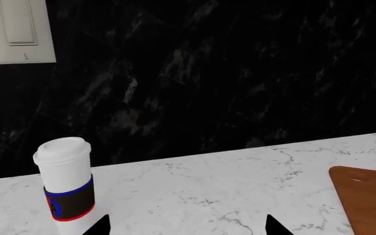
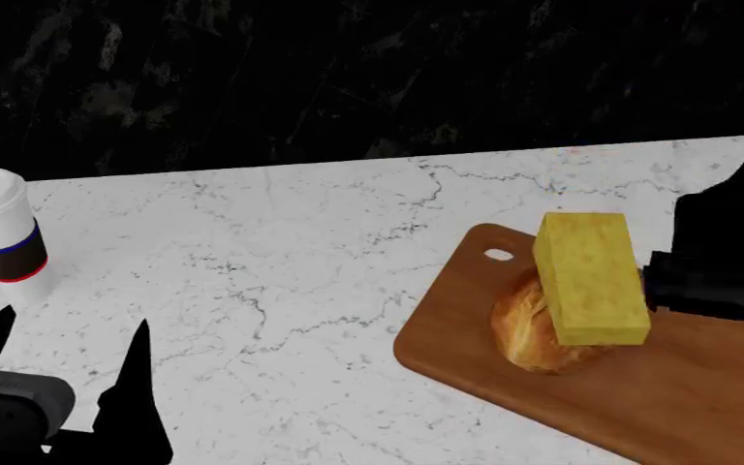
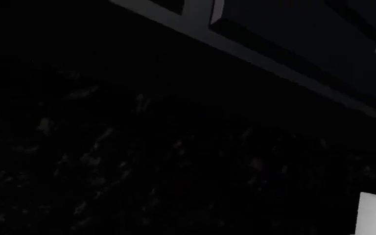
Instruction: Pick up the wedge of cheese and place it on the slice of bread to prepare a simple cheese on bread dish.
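In the head view the bright-yellow wedge of cheese [image 2: 589,276] lies on top of the golden-brown slice of bread [image 2: 525,331], which sits on the reddish-brown cutting board [image 2: 696,402]. My right gripper [image 2: 721,281] is a dark shape just right of the cheese. I cannot tell whether it touches the cheese, and its jaws are not readable. The right wrist view shows a dark wall, cabinet edges and a small part of a white object. My left gripper [image 2: 69,344] is open and empty, low over the counter at the front left. Its two black fingertips [image 1: 103,224] are wide apart in the left wrist view.
A white lidded paper cup [image 2: 0,237] with a dark sleeve stands at the far left, close to the left gripper; it also shows in the left wrist view [image 1: 65,181]. A board corner [image 1: 371,196] shows there too. A black marble wall [image 2: 346,77] backs the white marble counter [image 2: 282,262].
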Tool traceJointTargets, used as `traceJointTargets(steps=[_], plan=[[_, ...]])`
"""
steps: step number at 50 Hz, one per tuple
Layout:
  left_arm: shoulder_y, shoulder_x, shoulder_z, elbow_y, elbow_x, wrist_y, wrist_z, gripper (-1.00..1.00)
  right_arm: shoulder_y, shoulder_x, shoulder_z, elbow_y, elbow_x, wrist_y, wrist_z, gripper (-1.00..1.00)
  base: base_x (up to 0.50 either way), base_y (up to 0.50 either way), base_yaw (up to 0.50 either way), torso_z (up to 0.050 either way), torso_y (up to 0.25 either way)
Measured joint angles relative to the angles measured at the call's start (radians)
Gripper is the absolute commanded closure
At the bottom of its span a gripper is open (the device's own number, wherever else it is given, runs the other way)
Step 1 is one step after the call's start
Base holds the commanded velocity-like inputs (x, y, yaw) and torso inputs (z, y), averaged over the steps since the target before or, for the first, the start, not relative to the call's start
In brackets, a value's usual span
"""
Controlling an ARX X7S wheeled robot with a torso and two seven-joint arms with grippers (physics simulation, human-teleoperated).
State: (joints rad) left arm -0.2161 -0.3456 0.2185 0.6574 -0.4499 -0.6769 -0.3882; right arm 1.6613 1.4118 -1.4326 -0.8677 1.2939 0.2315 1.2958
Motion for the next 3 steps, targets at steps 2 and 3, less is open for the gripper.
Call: traceJointTargets(steps=[2, 3], plan=[[0.000, 0.000, 0.000, 0.000, -0.001, 0.000, 0.000, -1.00, -0.026, 0.009, -0.012, -0.022, -0.035, -0.043, 0.004, -1.00, 0.02, 0.00, -0.01, 0.000, 0.000], [0.000, 0.000, 0.000, 0.000, -0.001, 0.001, 0.000, -1.00, -0.040, 0.013, -0.019, -0.032, -0.053, -0.062, 0.007, -1.00, 0.02, 0.00, -0.01, 0.000, 0.000]])
